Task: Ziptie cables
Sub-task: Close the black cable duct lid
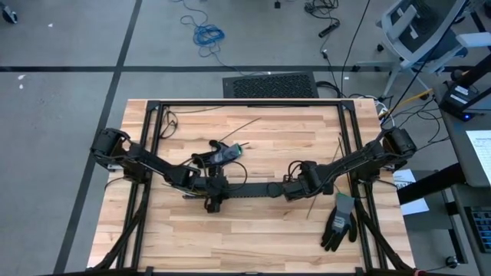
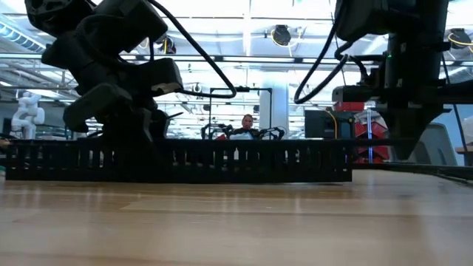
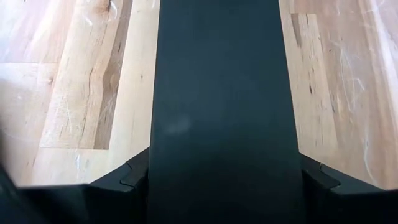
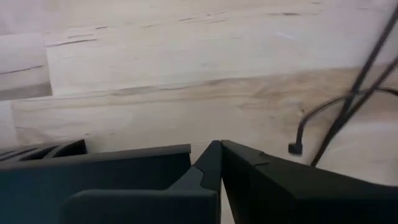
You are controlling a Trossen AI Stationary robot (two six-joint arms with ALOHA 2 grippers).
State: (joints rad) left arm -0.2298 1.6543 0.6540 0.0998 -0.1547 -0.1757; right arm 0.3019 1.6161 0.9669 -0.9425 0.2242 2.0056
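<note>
A black slotted duct (image 1: 257,189) lies flat on the wooden table, running left to right across its middle (image 2: 222,159). My left gripper (image 1: 216,193) is shut on the duct near its left end. My right gripper (image 1: 294,189) hangs shut, pointing steeply down, just beyond the duct's right end (image 4: 37,152). Its fingertips (image 4: 216,152) are over bare wood and I see nothing between them. The cables show in several views. My left gripper pinches the duct across its width, one finger (image 3: 134,175) on each long side (image 3: 157,167), near the duct's left end. The fingers slant down from the table's left. The duct stays level, resting on the table along its whole length.
A black glove (image 1: 338,222) lies at the near right. Another black glove (image 1: 225,154) sits just beyond the duct. Thin black strips lie loose on the wood (image 1: 245,125) and near my right gripper (image 4: 348,106). Black frame rails (image 1: 245,103) border the table.
</note>
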